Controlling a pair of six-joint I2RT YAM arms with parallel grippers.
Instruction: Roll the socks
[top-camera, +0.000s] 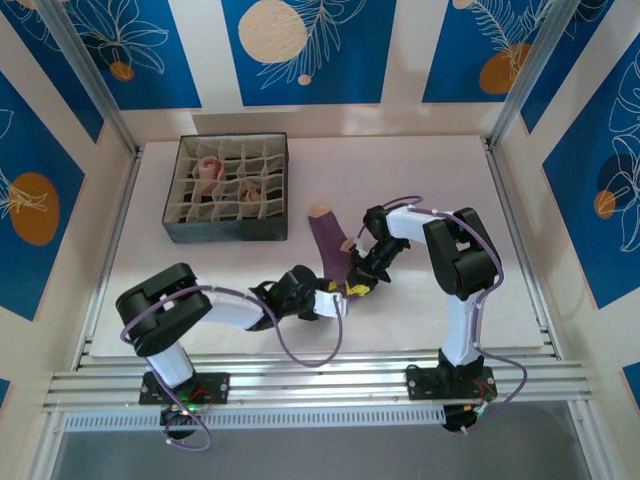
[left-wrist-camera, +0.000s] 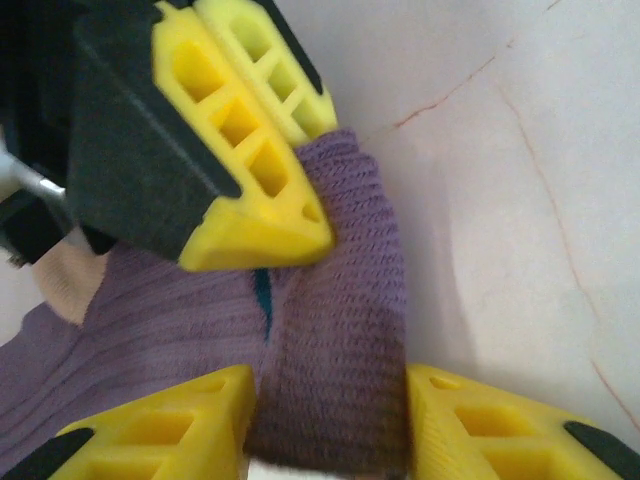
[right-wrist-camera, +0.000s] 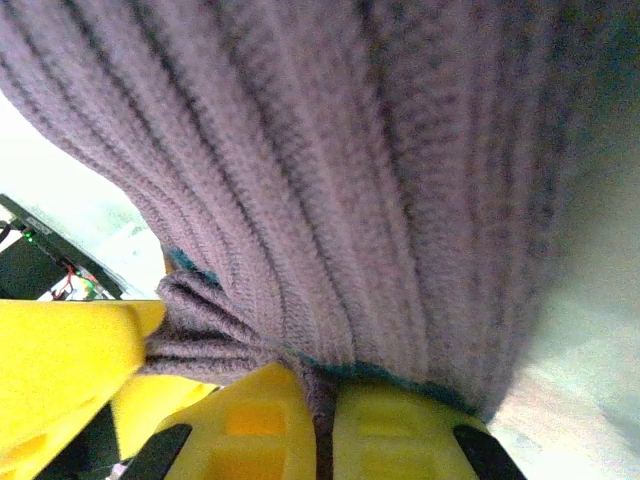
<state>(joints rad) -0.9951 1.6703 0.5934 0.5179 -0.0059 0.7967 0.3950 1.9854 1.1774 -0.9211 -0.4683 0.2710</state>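
While purple sock (top-camera: 328, 238) lies inside left tool (left-wrist-camera: 330, 405), grip unclear | right tool (right-wrist-camera: 320, 420) pinches the sock

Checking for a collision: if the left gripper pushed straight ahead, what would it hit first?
The purple sock inside the left gripper; just beyond sits the right gripper, though depth is unclear.

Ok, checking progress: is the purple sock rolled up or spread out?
Mostly spread: the purple sock lies stretched on the table; only its near end is bunched, pinched in the right gripper.
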